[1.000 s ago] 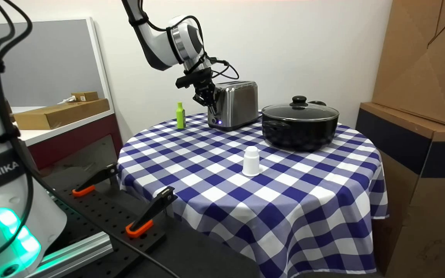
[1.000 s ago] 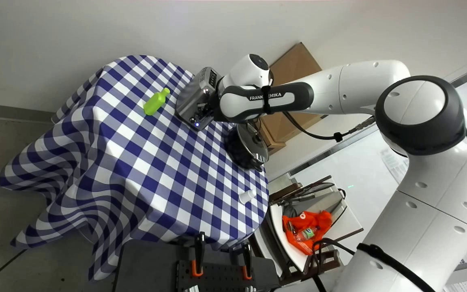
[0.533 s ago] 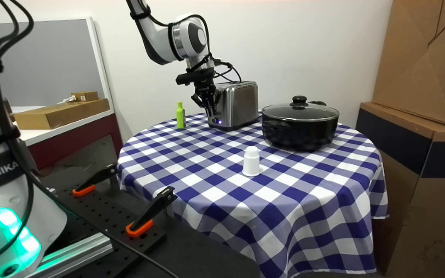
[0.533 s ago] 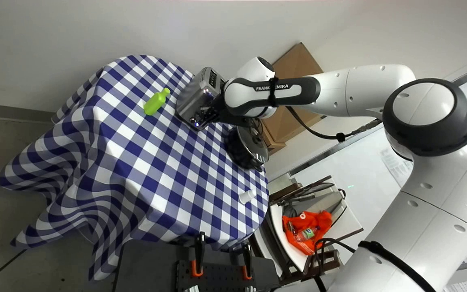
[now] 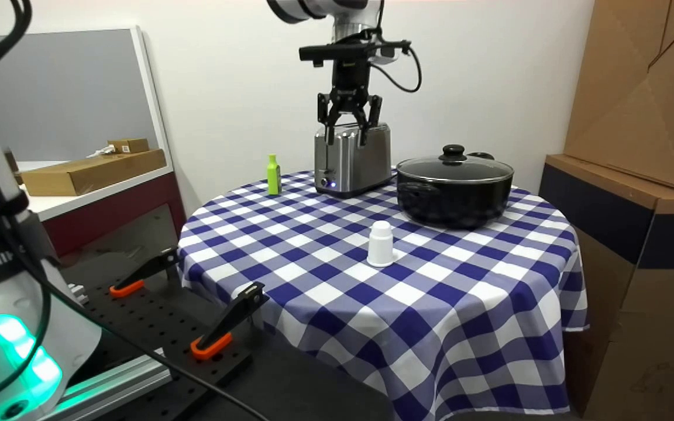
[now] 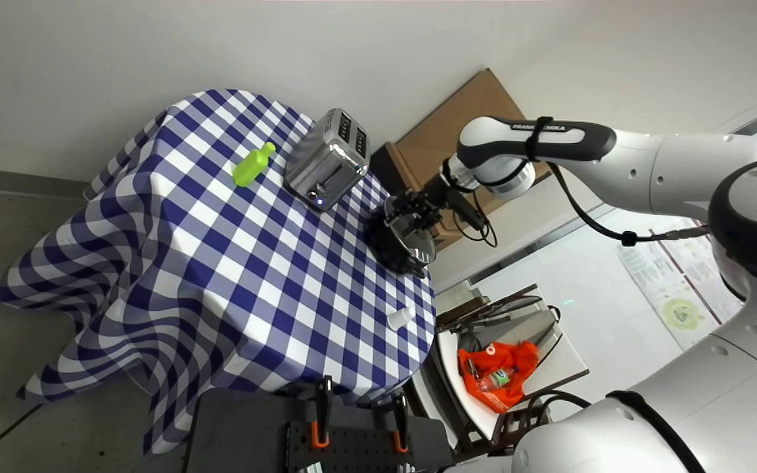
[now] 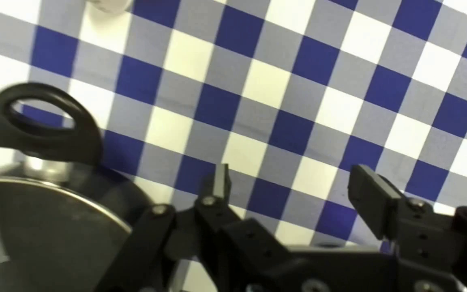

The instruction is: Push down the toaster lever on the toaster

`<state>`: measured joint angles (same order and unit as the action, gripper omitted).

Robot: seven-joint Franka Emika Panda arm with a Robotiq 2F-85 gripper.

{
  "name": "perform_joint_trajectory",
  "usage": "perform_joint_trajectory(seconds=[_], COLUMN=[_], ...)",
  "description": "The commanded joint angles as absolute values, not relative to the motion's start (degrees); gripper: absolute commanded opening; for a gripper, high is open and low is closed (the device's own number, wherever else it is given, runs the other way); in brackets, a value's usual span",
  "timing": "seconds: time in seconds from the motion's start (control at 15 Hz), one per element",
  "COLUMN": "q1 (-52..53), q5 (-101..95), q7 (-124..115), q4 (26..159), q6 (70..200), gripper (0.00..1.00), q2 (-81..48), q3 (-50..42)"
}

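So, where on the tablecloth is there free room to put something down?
The widest bare patch of tablecloth spreads between the green bottle, toaster and white container; a smaller one separates that container from the black pot. Crowded: toaster and pot stand close together, the open gripper hanging nearby.

Silver toaster (image 6: 324,159) w/ lit blue light (image 6: 319,202) stands on chkd cloth (image 6: 253,263).

gripper (image 5: 346,140) points down, spread wide

Exterior views mostly bright. Green lamps (image 5: 25,349) blown out, lower left in an exterior view. Wrist view: end effector (image 7: 290,180), bottom, seems defocused.
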<state>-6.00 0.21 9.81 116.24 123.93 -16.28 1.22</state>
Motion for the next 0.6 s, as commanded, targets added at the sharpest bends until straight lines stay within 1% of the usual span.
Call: perform_joint_trajectory(seconds=[0.0,0.2,0.33,0.4,0.53], q1=[-7.72,-8.37,-8.30,-8.57,-8.63], q5=[0.86,-1.39,-3.76,-1.77,-2.61], q7=[6.09,0.69,-2.58,1.27,-0.44], q4=[121.20,123.77,123.87,121.80,122.58], q6=[125.91,130.74,128.36,128.71,128.64], gripper=[1.00,1.00,1.00,1.00,1.00], q2=[-9.65,-7.09,-6.20,-8.56,-7.75], q3=[-3.14,-6.42,-7.84,-7.29,-7.85])
